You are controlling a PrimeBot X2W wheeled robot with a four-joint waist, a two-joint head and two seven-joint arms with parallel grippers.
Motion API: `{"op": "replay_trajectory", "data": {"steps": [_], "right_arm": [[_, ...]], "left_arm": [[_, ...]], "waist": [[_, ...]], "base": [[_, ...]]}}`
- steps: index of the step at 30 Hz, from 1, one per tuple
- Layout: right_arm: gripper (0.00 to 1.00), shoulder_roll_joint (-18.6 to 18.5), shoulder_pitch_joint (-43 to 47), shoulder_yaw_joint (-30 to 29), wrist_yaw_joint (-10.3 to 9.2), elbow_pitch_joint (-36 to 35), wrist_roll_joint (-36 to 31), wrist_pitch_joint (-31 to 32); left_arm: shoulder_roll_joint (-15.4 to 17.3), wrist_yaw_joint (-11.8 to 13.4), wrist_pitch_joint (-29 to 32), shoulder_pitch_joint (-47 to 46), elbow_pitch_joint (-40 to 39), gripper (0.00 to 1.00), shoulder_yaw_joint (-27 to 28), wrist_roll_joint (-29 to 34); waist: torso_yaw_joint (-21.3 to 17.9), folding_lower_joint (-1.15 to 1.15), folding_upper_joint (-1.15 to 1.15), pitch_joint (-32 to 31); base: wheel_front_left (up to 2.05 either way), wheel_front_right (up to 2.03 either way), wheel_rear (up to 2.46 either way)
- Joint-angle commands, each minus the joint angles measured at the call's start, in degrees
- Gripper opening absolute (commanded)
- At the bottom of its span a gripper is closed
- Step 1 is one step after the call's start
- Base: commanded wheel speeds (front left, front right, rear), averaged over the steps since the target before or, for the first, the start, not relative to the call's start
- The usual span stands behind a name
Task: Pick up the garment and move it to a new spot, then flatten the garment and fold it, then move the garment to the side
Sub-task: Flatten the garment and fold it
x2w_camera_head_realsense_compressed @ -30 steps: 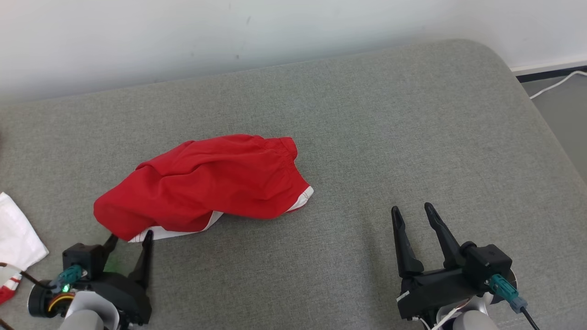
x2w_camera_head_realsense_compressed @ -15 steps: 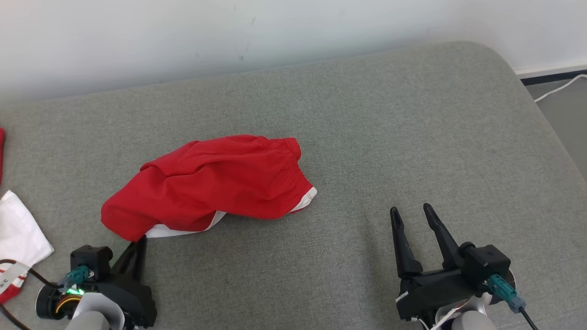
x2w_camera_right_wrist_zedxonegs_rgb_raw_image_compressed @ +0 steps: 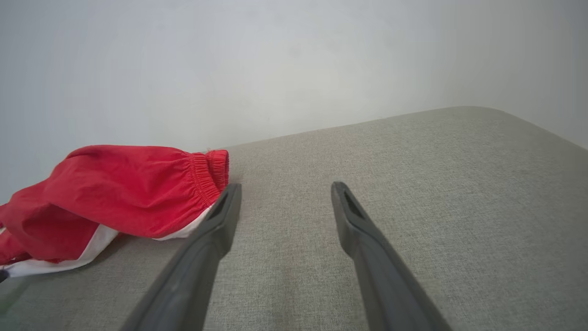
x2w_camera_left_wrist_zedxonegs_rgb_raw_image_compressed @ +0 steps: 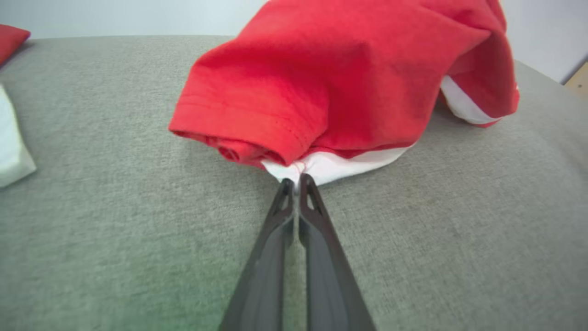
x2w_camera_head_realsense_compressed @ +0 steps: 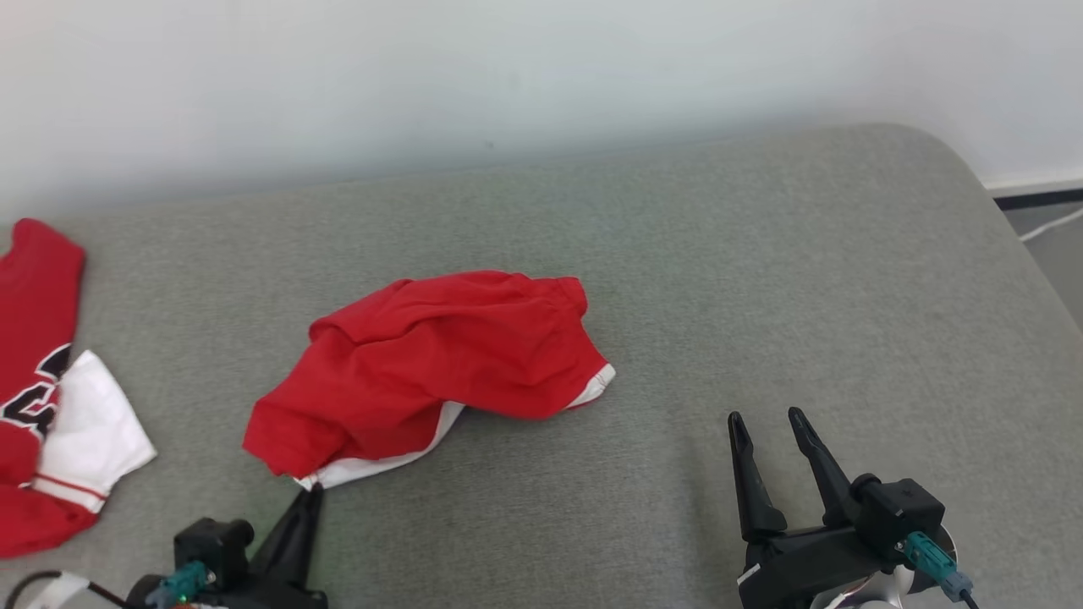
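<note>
The garment is a crumpled pair of red shorts with white trim, lying left of centre on the grey cushion. My left gripper is shut, its tips pinching the white hem at the garment's near left corner. The red cloth bunches just beyond the closed fingers. My right gripper stands open at the lower right, well apart from the garment, with nothing between its fingers. In the right wrist view the garment lies to the left of the right gripper, its elastic waistband near the left fingertip.
A red and white jersey lies at the cushion's far left edge. A pale wall runs behind the cushion. The cushion's rounded right edge drops to a floor with a white cable. Bare cushion lies right of the garment.
My left gripper has shut on the garment's near hem corner. The head camera has shifted, so the whole scene sits further right and lower, and the jersey at the left has come into view.
</note>
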Motion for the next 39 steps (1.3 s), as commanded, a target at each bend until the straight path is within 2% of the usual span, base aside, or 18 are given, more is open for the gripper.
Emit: {"op": "replay_trajectory", "data": {"steps": [1, 6, 14, 17, 25, 26, 27, 28, 39], "right_arm": [[1.0, -0.08, 0.92, 0.14, 0.0, 0.08, 0.49, -0.11], [1.0, -0.27, 1.13, 0.37, 0.0, 0.25, 0.64, -0.11], [1.0, -0.3, 2.03, 0.1, 0.0, 0.27, 0.47, -0.11], [1.0, -0.63, 1.84, 0.47, 0.0, 0.54, 0.74, -0.11], [1.0, -1.63, 1.39, 1.23, 0.0, 1.48, 1.4, -0.11], [1.0, -1.75, 1.32, 1.32, 0.0, 1.66, 1.48, -0.11], [1.0, -1.82, 1.27, 1.48, 0.0, 1.91, 1.5, -0.11], [1.0, -1.83, 1.22, 1.6, 0.0, 2.13, 1.53, -0.11], [1.0, -2.87, 0.69, 2.28, 0.0, 4.32, 2.01, -0.11]], "left_arm": [[-0.04, 0.3, -0.26, 2.05, -1.63, 0.0, -0.31, 0.44], [0.69, 1.58, 1.39, 6.29, -9.17, 0.0, -0.45, 0.17], [2.76, 4.99, 6.14, 14.69, -22.1, 0.0, 1.24, -1.29], [3.56, 6.04, 7.15, 17.11, -24.08, 0.0, 1.89, -1.63], [2.54, 6.88, 5.73, 18.38, -22.72, 0.0, 1.93, -2.56], [2.17, 6.85, 5.32, 18.21, -22.34, 0.04, 1.96, -2.83], [2.09, 6.89, 4.96, 18.08, -21.78, 0.37, 1.9, -2.78], [2.1, 6.94, 4.54, 17.94, -21.36, 1.0, 1.82, -2.66], [0.17, 8.15, 0.1, 18.05, -22.35, 1.0, 3.14, -1.61]], "waist": [[2.1, 0.0, 0.0, -1.41], [4.59, 0.0, 0.0, -2.29], [6.94, 0.0, 0.0, -3.01], [7.27, 0.0, 0.0, -3.03], [7.47, 0.0, 0.0, -3.29], [7.5, 0.0, 0.0, -3.33], [7.52, 0.0, 0.0, -3.37], [7.54, 0.0, 0.0, -3.41], [9.34, 0.0, 0.0, -4.01]], "base": [[0.0, 0.0, 0.0], [0.0, 0.0, 0.0], [0.0, 0.0, 0.0], [0.0, 0.0, 0.0], [0.0, 0.0, 0.0], [0.0, 0.0, 0.0], [0.0, 0.0, 0.0], [0.0, 0.0, 0.0], [0.0, 0.0, 0.0]]}}
